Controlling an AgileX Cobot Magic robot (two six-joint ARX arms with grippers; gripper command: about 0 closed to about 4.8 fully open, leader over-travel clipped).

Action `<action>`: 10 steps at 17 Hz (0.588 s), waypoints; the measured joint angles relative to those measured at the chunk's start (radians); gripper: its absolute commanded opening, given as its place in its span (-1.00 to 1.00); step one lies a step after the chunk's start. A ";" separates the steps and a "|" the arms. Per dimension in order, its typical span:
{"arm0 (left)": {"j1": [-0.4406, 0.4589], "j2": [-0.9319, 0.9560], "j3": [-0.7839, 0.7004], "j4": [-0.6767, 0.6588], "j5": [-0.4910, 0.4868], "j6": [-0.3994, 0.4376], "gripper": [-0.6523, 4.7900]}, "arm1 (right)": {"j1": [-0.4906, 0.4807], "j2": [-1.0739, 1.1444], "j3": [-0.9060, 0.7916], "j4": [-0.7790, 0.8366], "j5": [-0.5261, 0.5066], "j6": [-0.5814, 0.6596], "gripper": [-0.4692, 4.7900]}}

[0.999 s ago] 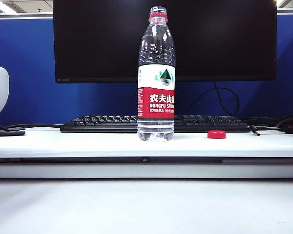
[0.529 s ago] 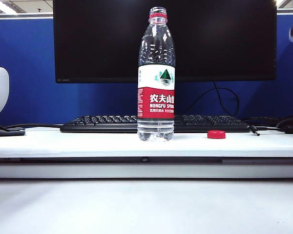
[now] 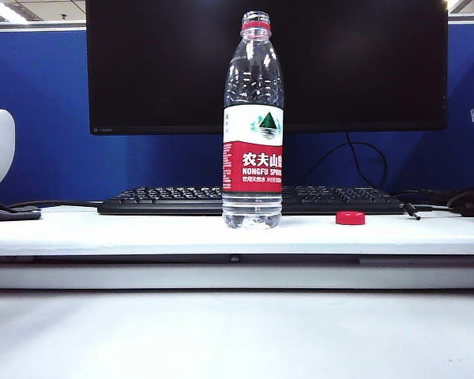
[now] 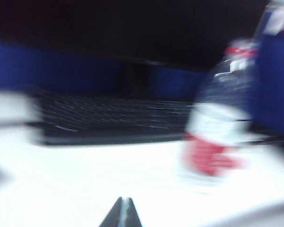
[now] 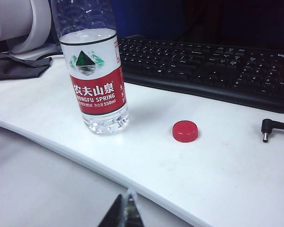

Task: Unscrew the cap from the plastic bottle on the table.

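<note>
The Nongfu Spring plastic bottle (image 3: 253, 118) stands upright on the white table (image 3: 142, 233), mouth open. The red cap (image 3: 350, 218) lies beside it, nearer the right gripper (image 5: 124, 208). The left gripper (image 4: 121, 213) faces the bottle; both grippers are pressed together, empty.

1. Cap (image 3: 350, 218): solid red.
2. Plastic bottle (image 3: 253, 118): clear, label white above red, green mountain logo, red neck ring.
3. Table (image 3: 142, 233): white.
4. Keyboard (image 5: 213, 71): black.
5. Partition (image 3: 39, 118): blue.
</note>
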State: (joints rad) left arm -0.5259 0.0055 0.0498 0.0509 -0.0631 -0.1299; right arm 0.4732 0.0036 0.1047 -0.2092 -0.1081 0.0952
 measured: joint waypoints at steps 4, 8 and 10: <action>0.179 0.000 -0.029 0.011 -0.108 0.092 -0.78 | 0.000 0.000 0.000 0.000 0.000 0.000 -0.84; 0.390 0.000 -0.043 -0.021 -0.062 0.073 -0.78 | 0.000 0.000 0.000 0.000 0.000 0.000 -0.84; 0.453 0.000 -0.043 -0.030 -0.051 0.073 -0.78 | 0.000 0.000 0.000 -0.001 0.000 0.000 -0.84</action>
State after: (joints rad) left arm -0.0731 0.0055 0.0071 0.0208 -0.1146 -0.0566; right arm 0.4732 0.0032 0.1047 -0.2100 -0.1078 0.0952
